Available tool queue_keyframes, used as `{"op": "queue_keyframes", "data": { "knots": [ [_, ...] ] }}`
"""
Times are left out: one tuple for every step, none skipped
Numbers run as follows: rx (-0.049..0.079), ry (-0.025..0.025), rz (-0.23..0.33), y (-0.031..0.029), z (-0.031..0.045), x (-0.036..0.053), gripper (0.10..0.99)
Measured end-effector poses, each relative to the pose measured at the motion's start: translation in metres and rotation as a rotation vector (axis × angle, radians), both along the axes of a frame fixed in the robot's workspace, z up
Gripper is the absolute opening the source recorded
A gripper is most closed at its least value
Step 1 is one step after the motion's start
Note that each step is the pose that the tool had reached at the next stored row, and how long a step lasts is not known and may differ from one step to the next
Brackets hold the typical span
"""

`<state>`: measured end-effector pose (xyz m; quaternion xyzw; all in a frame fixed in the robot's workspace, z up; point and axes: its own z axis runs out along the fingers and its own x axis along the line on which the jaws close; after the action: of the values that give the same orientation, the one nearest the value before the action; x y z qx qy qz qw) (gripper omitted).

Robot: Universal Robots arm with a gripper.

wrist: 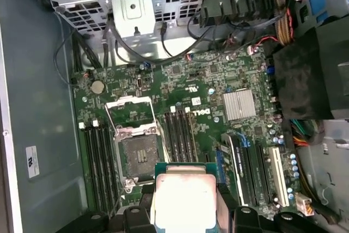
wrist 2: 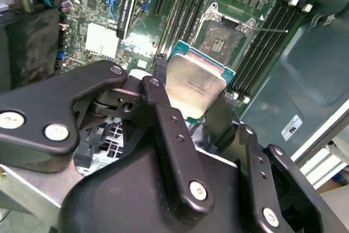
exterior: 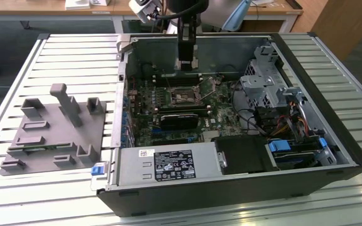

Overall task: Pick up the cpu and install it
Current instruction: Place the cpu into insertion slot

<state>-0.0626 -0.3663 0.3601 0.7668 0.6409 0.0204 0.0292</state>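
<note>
The cpu (wrist 2: 195, 83), a thin square chip with a silvery metal top and a green edge, is held by two opposite edges between my black fingers (wrist 2: 157, 88). My gripper (wrist 2: 191, 95) is shut on it. It hangs above the green motherboard (wrist: 207, 88) inside the open computer case (exterior: 307, 155). The open cpu socket (wrist: 139, 154) with its raised metal frame lies just beyond the chip in both wrist views. In the exterior view my gripper (exterior: 187, 66) reaches down into the case's far end, above the socket (exterior: 184, 96).
Memory slots (wrist: 180, 135) flank the socket. A black card (exterior: 177, 120), a silver heatsink (wrist: 239, 105), a drive cage (exterior: 263, 80) and loose cables (exterior: 282, 125) crowd the case. A grey fixture with upright posts (exterior: 49, 132) stands on the slatted table at the exterior view's left.
</note>
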Motion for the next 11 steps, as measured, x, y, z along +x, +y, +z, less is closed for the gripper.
{"op": "queue_keyframes", "data": {
  "knots": [
    [0.0,-0.0001,0.007,0.0002,-0.0012,0.0,0.533],
    [0.0,-0.0001,0.018,0.0002,-0.0022,0.0,0.533],
    [0.0,0.0,0.034,0.0002,-0.003,-0.0001,0.533],
    [0.0,0.0001,0.052,0.0002,-0.0038,-0.0001,0.533],
    [0.0,0.0001,0.07,0.0002,-0.0046,-0.0001,0.533],
    [0.0,0.0,0.088,0.0002,-0.0054,-0.0002,0.533],
    [0.0,0.0,0.105,0.0002,-0.006,-0.0002,0.533],
    [0.0,0.0001,0.124,0.0002,-0.0066,-0.0002,0.533],
    [0.0,0.0003,0.136,0.0002,-0.0071,-0.0001,0.533],
    [0.0,0.0005,0.14,0.0002,-0.0077,-0.0002,0.533],
    [0.0,0.0005,0.14,0.0002,-0.0087,-0.0002,0.533]
  ]
}}
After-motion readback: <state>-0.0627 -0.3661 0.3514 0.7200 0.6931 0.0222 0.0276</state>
